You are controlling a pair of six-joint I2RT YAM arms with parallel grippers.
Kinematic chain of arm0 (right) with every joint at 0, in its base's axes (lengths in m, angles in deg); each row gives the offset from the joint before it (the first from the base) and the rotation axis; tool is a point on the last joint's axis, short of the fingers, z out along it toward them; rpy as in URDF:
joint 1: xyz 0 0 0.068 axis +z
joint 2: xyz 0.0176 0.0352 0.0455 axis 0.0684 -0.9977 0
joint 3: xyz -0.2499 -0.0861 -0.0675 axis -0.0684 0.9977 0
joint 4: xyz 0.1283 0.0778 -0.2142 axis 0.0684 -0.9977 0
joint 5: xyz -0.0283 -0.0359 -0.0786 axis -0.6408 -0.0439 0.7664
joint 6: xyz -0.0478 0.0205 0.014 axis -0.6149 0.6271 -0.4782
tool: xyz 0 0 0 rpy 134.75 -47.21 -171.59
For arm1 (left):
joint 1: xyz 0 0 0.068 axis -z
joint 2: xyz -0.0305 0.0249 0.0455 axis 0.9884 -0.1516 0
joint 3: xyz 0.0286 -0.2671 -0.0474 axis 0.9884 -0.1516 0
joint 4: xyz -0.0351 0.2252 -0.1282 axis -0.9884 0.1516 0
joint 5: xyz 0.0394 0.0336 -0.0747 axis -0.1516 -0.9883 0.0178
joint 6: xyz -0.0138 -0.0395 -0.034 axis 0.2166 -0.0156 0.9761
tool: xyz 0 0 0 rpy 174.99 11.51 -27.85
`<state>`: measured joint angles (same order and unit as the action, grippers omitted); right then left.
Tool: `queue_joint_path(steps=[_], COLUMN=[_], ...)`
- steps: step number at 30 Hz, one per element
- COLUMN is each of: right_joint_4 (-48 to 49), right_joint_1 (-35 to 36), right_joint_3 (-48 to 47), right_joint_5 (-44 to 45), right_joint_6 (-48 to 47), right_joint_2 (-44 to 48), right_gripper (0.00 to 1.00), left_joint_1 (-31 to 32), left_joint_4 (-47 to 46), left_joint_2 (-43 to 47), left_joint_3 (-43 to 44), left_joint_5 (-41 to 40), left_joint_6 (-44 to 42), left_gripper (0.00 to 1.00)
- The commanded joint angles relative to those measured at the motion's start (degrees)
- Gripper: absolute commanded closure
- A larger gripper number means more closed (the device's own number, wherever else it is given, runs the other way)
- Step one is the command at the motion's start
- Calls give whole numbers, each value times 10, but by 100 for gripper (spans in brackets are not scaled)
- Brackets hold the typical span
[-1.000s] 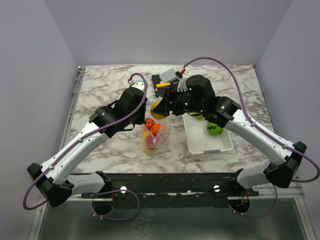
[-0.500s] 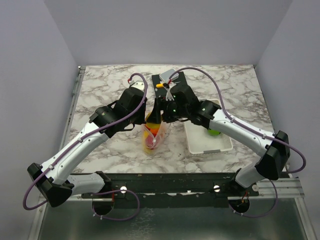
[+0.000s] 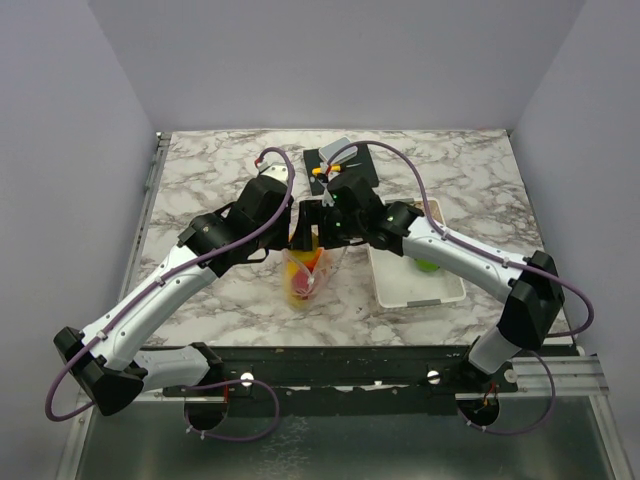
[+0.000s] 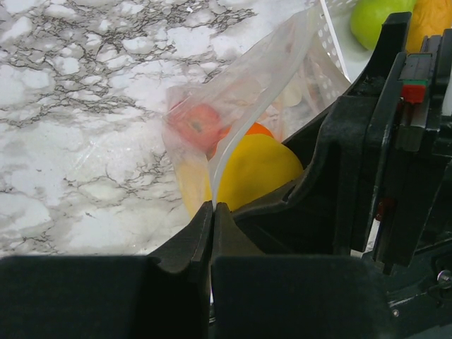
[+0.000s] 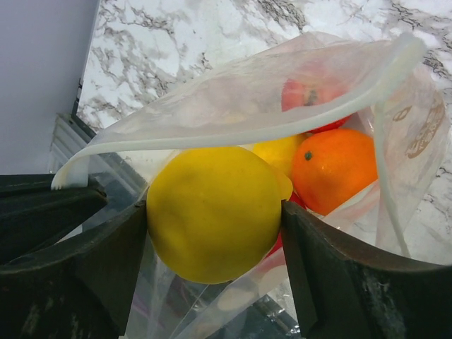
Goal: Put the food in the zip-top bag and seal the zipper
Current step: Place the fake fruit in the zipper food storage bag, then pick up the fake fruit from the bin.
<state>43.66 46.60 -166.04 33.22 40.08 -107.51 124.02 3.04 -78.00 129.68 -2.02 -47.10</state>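
Note:
The clear zip-top bag (image 3: 306, 277) stands open at mid table with red, orange and yellow food inside. My left gripper (image 4: 212, 210) is shut on the bag's rim, pinching the pale zipper (image 4: 233, 138) strip and holding the mouth up. My right gripper (image 5: 215, 215) is opening around a yellow fruit (image 5: 215, 212), a finger against each side, just inside the bag's mouth under the zipper (image 5: 395, 67) edge. An orange fruit (image 5: 332, 169) and a red fruit (image 5: 311, 95) lie deeper in the bag. In the top view the right gripper (image 3: 312, 222) sits over the bag beside the left gripper (image 3: 296, 240).
The white slatted basket (image 3: 425, 290) lies right of the bag and holds a green fruit (image 3: 428, 265), also seen as a green fruit (image 4: 374, 18) beside an orange one (image 4: 432, 14). A dark board with a yellow-handled knife (image 3: 322, 170) sits behind the grippers.
My right arm has swung left from over the basket, carrying the yellow fruit to the bag's mouth and lowering it in. The left gripper has kept its hold on the bag's rim.

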Motion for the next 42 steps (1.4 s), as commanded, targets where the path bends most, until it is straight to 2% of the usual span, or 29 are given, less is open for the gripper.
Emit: queue_joint_path(steps=[1, 9, 20, 31, 42], right_joint_4=[4, -1, -48, -182, -342], right_joint_1=[4, 4, 4, 4, 2], right_joint_3=[-23, -27, -35, -35, -23], right_joint_5=[11, 12, 51, 205, 380], right_joint_6=[6, 10, 2, -11, 2], right_joint_2=[-1, 22, 99, 186, 193], right_gripper=[20, 12, 14, 17, 17], left_joint_1=[-4, -5, -5, -5, -6], left_joint_4=[-4, -3, -4, -9, -10], left_joint_2=[12, 10, 7, 4, 4], left_joint_3=[-8, -5, -3, -6, -5], left_joint_5=[7, 8, 9, 10, 13], left_joint_6=[-6, -7, -5, -4, -1], left_gripper=[100, 100, 100, 100, 100])
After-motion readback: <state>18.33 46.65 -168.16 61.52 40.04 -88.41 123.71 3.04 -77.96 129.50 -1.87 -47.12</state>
